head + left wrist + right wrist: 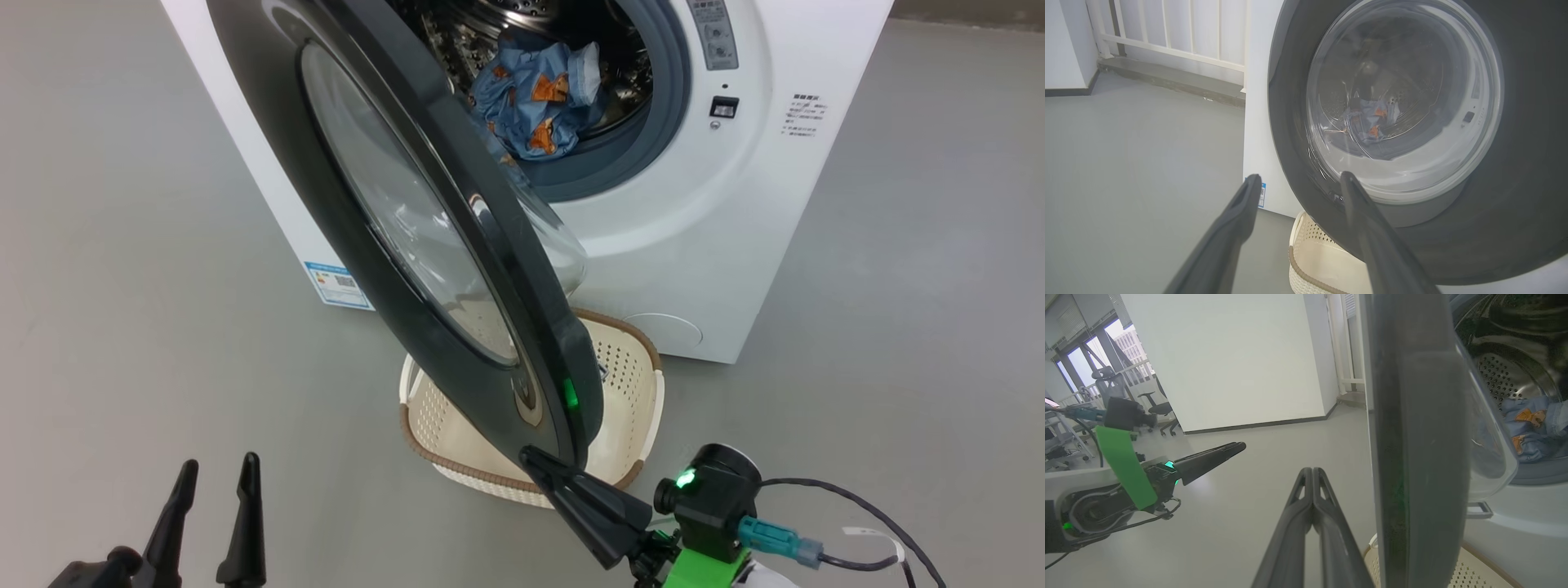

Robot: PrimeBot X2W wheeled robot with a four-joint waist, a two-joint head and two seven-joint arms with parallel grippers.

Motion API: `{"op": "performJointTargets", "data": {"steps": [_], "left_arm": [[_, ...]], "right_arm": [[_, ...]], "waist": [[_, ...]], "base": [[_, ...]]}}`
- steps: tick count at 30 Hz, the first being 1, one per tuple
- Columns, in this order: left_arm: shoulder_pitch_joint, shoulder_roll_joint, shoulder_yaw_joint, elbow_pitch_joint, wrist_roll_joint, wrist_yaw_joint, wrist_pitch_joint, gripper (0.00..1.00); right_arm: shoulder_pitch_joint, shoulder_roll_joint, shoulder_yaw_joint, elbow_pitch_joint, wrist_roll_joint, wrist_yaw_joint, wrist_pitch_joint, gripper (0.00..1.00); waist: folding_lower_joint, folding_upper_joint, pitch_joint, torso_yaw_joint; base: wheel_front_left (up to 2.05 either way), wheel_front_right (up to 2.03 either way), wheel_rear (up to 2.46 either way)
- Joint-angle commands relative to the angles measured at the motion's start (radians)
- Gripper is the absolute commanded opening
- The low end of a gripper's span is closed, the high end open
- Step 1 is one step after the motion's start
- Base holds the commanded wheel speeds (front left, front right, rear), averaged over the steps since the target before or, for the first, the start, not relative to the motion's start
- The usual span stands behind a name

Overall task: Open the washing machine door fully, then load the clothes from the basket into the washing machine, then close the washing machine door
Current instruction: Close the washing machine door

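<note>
Head view: right gripper [539, 461], two long dark fingers pressed together with nothing between them. Its tip is against the lower free edge of the large round washing machine door [408, 237], a glossy black ring around a bulging clear glass bowl. Judged: the closed fingers serve as a blunt pusher on the outer side, to swing the door shut.

Left gripper [219, 472], jaws spread wide and empty, hangs well left of the door, apparently kept out of its swing path.

Door stands part-way open, hinged at left. Behind the door, light blue clothes with orange cartoon figures [535, 94] lie in the steel drum [457, 37] of the big white front-loading washing machine [735, 245].

Below the door's free edge sits the cream-white perforated plastic basket with brown rim [630, 380]; its visible part holds nothing. Loading looks done; closing is the step in hand.
</note>
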Motion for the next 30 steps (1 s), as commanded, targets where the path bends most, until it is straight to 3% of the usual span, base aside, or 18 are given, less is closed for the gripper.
{"op": "performJointTargets", "data": {"steps": [1, 14, 30], "left_arm": [[-0.045, 0.011, 0.035, -0.028, 0.004, 0.001, -0.006, 1.00], [-0.057, 0.004, 0.032, -0.029, 0.003, 0.001, -0.006, 1.00], [-0.089, 0.002, 0.032, -0.048, 0.008, 0.001, -0.006, 1.00]], "right_arm": [[-0.030, 0.011, 0.012, -0.016, 0.020, 0.005, -0.008, 0.00], [-0.055, 0.033, -0.019, 0.040, 0.029, 0.005, -0.008, 0.00], [-0.099, 0.038, -0.145, 0.049, 0.001, 0.005, -0.008, 0.00]], "waist": [[0.0000, -0.0001, 0.006, 0.004], [0.0000, -0.0001, 0.019, 0.013], [0.0000, -0.0001, 0.090, -0.027]], "base": [[0.00, 0.00, 0.00], [0.00, 0.00, 0.00], [0.00, 0.00, 0.00]]}}
